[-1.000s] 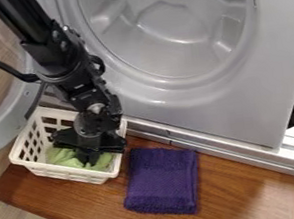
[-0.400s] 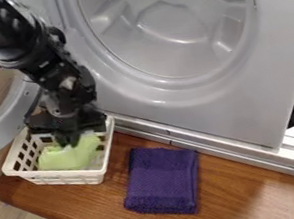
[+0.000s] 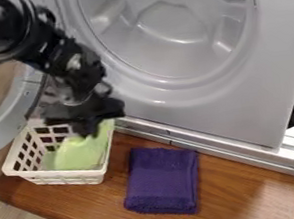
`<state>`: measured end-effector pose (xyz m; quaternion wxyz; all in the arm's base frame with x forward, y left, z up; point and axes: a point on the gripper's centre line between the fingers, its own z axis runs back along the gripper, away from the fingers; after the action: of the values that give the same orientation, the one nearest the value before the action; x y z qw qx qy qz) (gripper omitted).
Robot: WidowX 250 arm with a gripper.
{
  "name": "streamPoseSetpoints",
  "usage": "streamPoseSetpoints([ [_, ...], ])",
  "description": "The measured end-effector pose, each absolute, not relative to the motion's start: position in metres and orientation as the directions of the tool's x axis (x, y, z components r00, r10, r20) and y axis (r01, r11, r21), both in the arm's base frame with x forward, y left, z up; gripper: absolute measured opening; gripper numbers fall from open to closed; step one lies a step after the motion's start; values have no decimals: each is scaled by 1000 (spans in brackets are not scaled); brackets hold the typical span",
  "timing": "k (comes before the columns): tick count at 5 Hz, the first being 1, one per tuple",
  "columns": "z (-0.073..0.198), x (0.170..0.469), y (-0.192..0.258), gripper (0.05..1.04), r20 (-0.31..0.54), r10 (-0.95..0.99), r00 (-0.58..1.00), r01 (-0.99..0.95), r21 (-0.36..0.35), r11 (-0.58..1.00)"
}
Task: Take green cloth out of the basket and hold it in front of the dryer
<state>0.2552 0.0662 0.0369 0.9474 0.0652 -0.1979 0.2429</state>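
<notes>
Dryer (image 3: pixel 222 97): is standing across the upper middle and right of the view, its open drum facing the board.
Wooden board (image 3: pixel 236 186): is extending along the foot of the dryer, supporting basket and towel.
Dryer door (image 3: pixel 1 132): is standing open at the left edge, partly behind the arm.
Arm (image 3: pixel 55 54): is entering from the upper left, slanting down toward the basket.
White basket (image 3: pixel 63 177): is resting on the left part of the board, near the dryer.
Purple towel (image 3: pixel 162 180): is lying folded to the right of the basket, not touching it.
Green cloth (image 3: pixel 81 152): is hanging from the gripper (image 3: pixel 88 131), its top raised at the basket's dryer side, its lower part lying inside.
Claw state: is gripping the green cloth by its upper part.
</notes>
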Motion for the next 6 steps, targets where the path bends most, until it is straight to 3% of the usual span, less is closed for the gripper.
streamPoseSetpoints([
  [3, 92, 247, -2, 55, 488, 340, 804, -334, -103, 937],
  [4, 100, 258, -10, 55, 499, 344, 796, -316, -142, 938],
  [6, 110, 313, -3, 55, 539, 358, 762, -326, -158, 932],
])
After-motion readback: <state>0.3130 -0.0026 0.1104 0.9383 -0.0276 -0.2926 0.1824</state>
